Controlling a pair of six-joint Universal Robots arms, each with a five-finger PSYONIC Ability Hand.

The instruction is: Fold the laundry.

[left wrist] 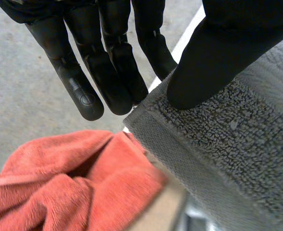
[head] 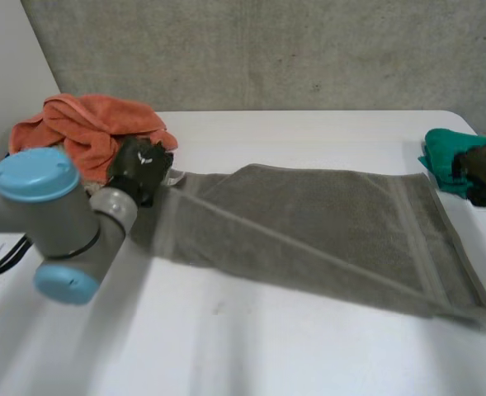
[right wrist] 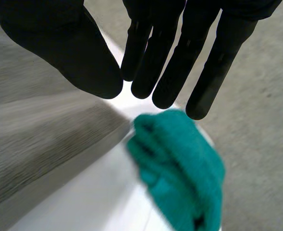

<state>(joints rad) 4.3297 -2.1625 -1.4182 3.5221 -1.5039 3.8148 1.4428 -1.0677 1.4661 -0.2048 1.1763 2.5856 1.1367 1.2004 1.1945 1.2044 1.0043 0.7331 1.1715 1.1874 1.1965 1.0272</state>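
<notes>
Your grey towel lies stretched across the middle of the tabletop, with a slanting flap already turned over it, so the edges do not line up. Your left hand is at its far left corner: the thumb sits on top of the pile and, as far as the left wrist view shows, one finger runs under the hem, so the corner is pinched while the other fingers stick out straight past the edge. That hold is shallow and right at the tip of the corner; if you pull or lift sharply, the cloth is likely to slide out. The orange cloth is heaped just beside that corner, so a low sweep could drag it along or catch it in the fold. Your right hand is released, fingers straight and thumb apart, holding nothing, and it hovers over the green cloth next to the towel's far right corner, not on the towel. Close it where it is and you probably take the green cloth, or both. If you move the left corner alone, the free right end is likely to trail and skew, and the slanting flap may bunch instead of lying flat
</notes>
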